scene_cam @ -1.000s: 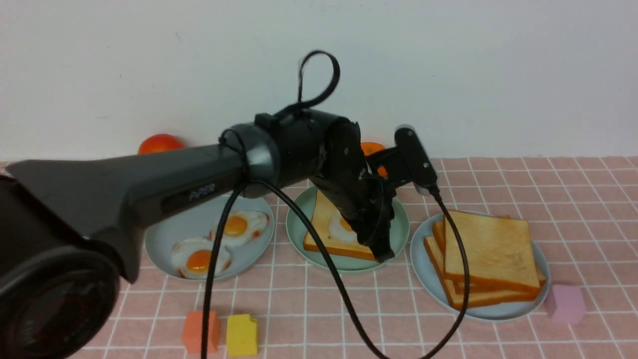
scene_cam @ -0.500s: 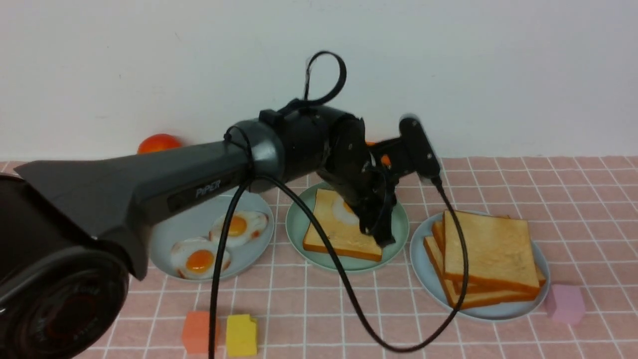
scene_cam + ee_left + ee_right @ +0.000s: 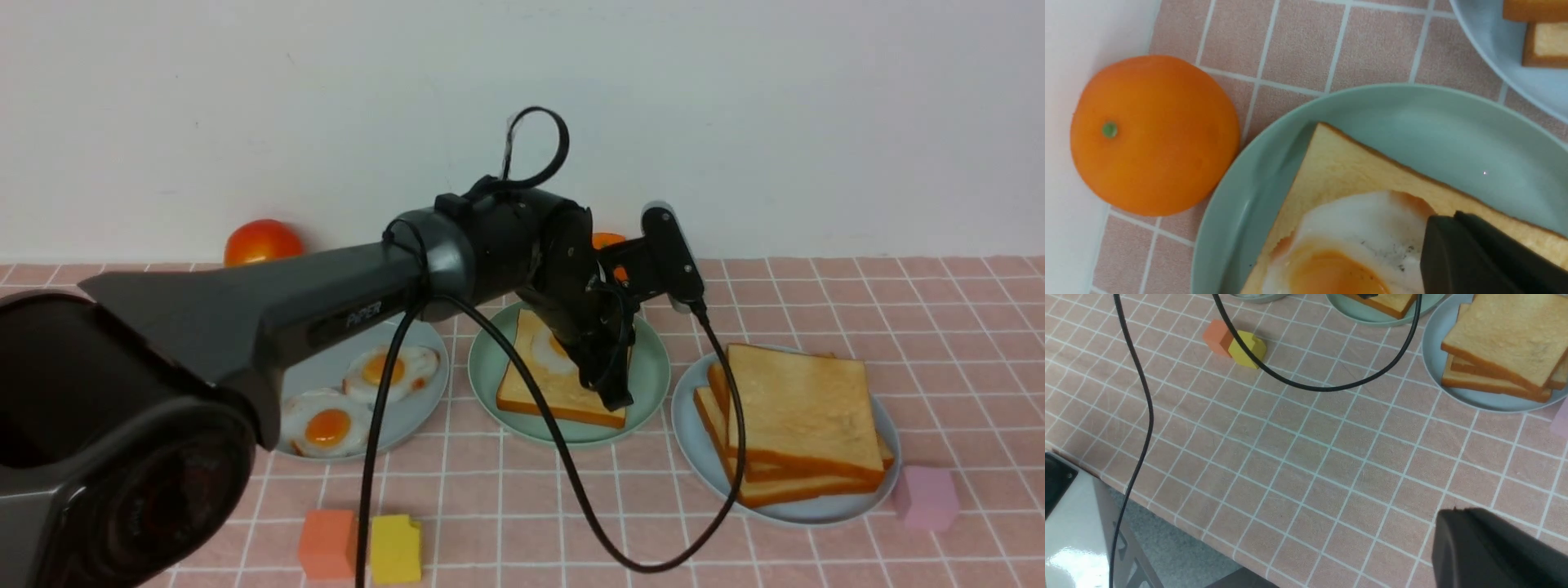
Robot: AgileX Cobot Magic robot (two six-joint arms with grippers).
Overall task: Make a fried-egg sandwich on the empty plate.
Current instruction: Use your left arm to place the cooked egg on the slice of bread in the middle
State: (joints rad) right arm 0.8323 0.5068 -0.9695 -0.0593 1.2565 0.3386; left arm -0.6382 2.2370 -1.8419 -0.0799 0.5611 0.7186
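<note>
Toast [image 3: 535,392], square and golden, glossy fried egg [image 3: 542,353] on top, lies on the round mint plate [image 3: 486,382]; left gripper [image 3: 611,394] over it, jaws pressed together; plain stack [image 3: 796,408] at 3 o'clock; right gripper [image 3: 1482,543] jaws, can't tell.

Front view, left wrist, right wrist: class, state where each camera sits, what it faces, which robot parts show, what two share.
Front: between arms, facing wall; left arm, left hand over mint-green plate.
Left wrist: on left arm, looking down at egg on toast; left hand tip.
Right wrist: on right arm, facing tablecloth, toast stack; right hand tip.
Shared: mint-green plate in all.
</note>
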